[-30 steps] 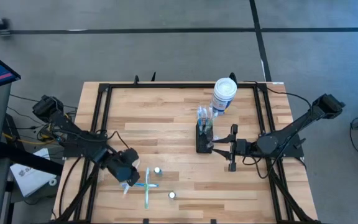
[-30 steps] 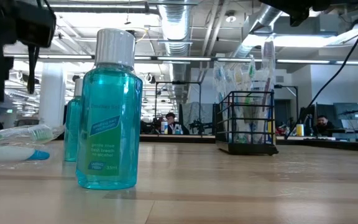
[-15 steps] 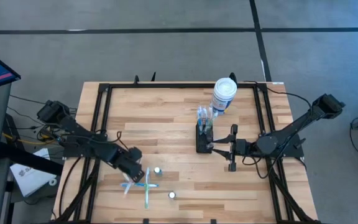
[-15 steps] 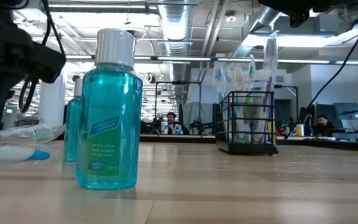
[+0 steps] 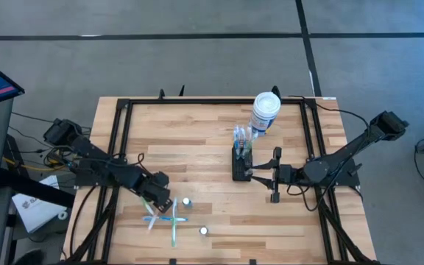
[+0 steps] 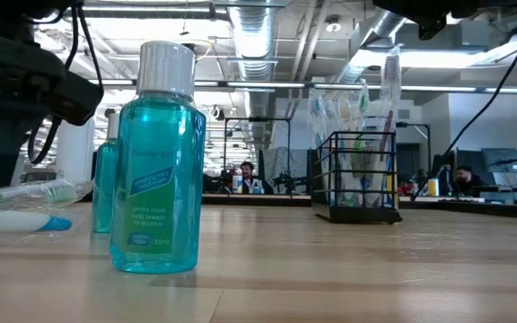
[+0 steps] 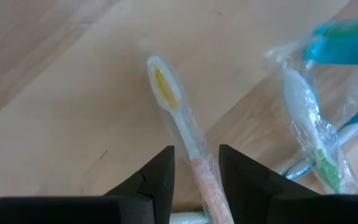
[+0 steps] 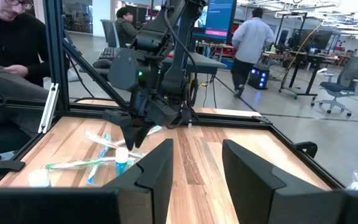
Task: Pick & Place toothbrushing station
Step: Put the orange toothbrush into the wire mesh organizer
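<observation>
On the wooden counter (image 5: 197,147), the caddy (image 5: 241,165) stands upright near the middle, just beside my right gripper (image 5: 255,174), whose fingers are spread and empty. My left gripper (image 7: 194,180) straddles a wrapped toothbrush (image 7: 179,124), fingers parted and not clenched on it.

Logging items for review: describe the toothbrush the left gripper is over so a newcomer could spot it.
On the wooden table, at its front-left part, lies a pile of wrapped toothbrushes. The left gripper straddles one toothbrush: clear wrapper, yellow bristles, orange handle, unlike the green-and-blue ones beside it.
</observation>
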Available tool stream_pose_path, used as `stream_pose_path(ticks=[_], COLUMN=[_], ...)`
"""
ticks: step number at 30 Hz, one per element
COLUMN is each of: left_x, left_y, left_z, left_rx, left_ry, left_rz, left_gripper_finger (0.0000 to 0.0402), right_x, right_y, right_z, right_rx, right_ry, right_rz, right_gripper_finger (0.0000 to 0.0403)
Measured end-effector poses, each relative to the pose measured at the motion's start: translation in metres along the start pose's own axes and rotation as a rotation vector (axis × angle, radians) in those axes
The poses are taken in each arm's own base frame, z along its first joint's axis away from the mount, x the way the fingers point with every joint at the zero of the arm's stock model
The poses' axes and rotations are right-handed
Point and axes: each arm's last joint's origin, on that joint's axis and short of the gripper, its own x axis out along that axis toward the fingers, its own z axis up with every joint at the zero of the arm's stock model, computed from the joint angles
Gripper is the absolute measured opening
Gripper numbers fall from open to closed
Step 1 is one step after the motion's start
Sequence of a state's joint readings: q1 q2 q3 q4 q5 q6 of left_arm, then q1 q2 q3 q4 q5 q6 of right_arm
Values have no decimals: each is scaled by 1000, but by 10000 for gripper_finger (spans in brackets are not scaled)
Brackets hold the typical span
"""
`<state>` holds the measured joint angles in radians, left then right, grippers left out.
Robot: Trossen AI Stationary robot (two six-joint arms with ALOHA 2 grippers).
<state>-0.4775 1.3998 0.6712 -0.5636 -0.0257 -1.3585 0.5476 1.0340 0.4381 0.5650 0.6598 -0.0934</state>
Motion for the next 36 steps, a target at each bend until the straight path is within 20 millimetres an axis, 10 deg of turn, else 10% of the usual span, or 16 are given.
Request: stream_pose_path(ticks=[19,36], left_x=[13,5], left_y=[2,1], left_z=[2,4], left_rx=[6,32], left_ry=[2,-76], left_rz=[70,44], left_gripper_finger=[118,1], right_x=[0,0], right_y=[0,-1], right_z=[0,-1], right_rx=[4,4], right_ry=[4,6], right_rz=[0,-4], right_gripper_finger=[128,128])
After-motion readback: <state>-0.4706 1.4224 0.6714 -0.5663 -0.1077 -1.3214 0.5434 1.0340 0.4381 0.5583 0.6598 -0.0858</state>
